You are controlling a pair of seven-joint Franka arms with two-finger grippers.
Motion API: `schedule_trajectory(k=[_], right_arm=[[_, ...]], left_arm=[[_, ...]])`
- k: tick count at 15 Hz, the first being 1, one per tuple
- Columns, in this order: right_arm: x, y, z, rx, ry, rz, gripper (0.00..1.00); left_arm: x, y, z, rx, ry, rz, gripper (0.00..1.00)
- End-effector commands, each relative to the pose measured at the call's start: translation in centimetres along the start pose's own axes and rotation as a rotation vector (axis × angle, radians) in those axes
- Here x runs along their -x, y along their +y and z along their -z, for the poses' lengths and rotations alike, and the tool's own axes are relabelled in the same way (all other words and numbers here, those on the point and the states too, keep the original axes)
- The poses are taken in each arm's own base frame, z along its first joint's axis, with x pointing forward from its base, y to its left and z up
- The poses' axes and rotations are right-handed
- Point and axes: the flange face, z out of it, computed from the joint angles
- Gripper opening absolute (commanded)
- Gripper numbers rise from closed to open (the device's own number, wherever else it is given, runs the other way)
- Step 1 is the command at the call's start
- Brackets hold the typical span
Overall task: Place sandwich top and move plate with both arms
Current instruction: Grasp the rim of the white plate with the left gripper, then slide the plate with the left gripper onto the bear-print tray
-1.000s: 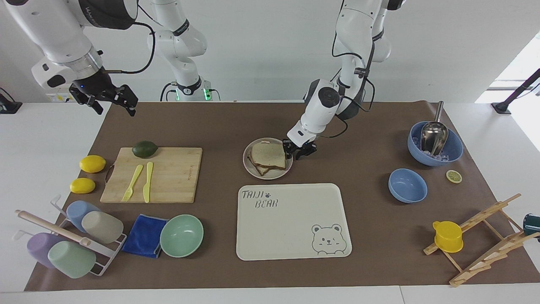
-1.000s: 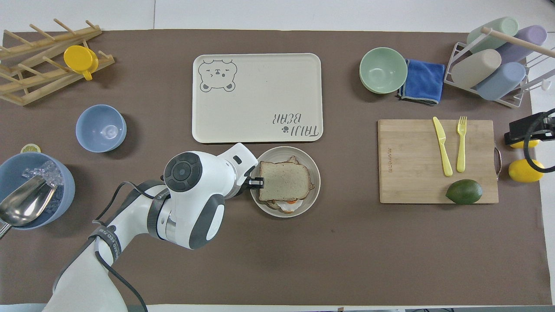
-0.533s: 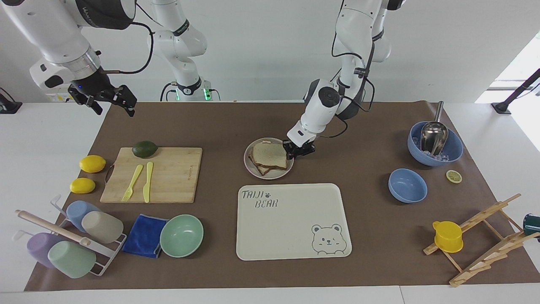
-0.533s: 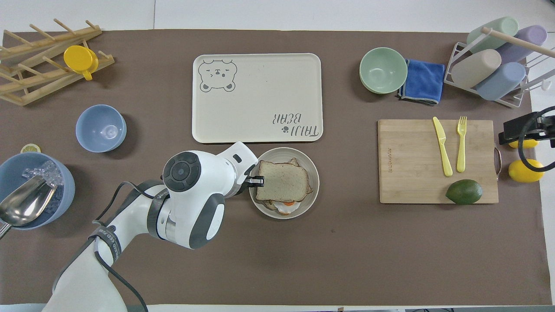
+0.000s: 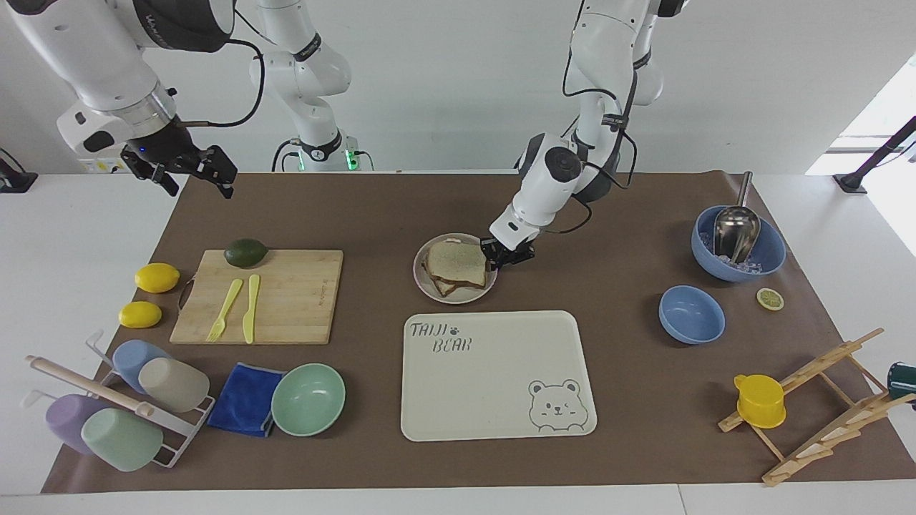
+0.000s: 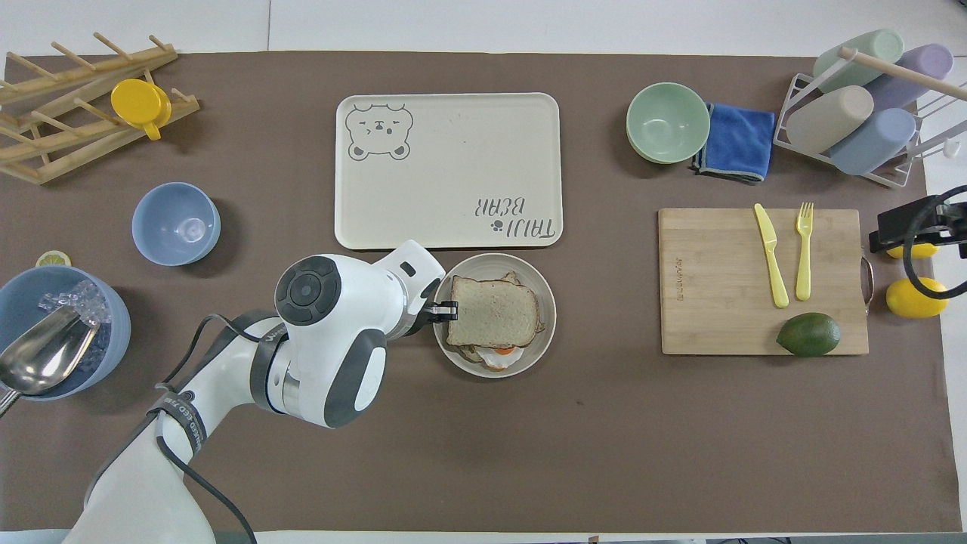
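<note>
The sandwich top [image 5: 456, 262] lies flat on the egg toast on the plate [image 5: 458, 298], near the table's middle, just nearer to the robots than the bear tray. In the overhead view the sandwich top [image 6: 492, 311] covers most of the plate [image 6: 550, 302], and a bit of egg shows under it. My left gripper [image 5: 501, 256] is low at the plate's rim toward the left arm's end and is shut on that rim; it also shows in the overhead view [image 6: 444, 310]. My right gripper [image 5: 193, 172] is open and empty, up in the air over the right arm's end of the table.
The cream bear tray [image 5: 494, 372] lies just farther from the robots than the plate. A cutting board [image 5: 261, 295] with an avocado, fork and knife lies toward the right arm's end, with two lemons [image 5: 156, 277] beside it. Blue bowls [image 5: 690, 313] stand toward the left arm's end.
My left gripper closed on the plate's rim and the plate has hardly moved. My right gripper stayed nearly still over the table's end.
</note>
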Motion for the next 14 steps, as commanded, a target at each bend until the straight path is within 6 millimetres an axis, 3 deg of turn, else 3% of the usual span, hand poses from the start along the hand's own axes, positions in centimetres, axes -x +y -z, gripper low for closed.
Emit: schedule_trajectory(k=[1,5,10,12,14], right_arm=[[0.1,0.1,-0.1,-0.017,-0.015,0.005,1.0],[0.1,0.0,-0.1,-0.017,-0.015,0.008,1.0],[0.1,0.0,-0.1,-0.019,-0.015,0.008,1.0],[0.1,0.0,-0.1,-0.017,-0.015,0.008,1.0],[0.1,0.1,-0.1,-0.017,-0.015,0.006,1.0]], left_arm=[[-2.2,-0.5,4.2,0.036,-0.032,0.034,0.0],[-5.0,-0.8,9.5,0.088,-0.052,0.071,0.0],[-10.6,-1.8,13.8,0.143,0.024,0.12,0.0],[-13.6,-1.9,14.7,0.158,0.02,0.124,0.0],[-16.1,-2.6,14.3,0.156,0.009,0.142,0.0]])
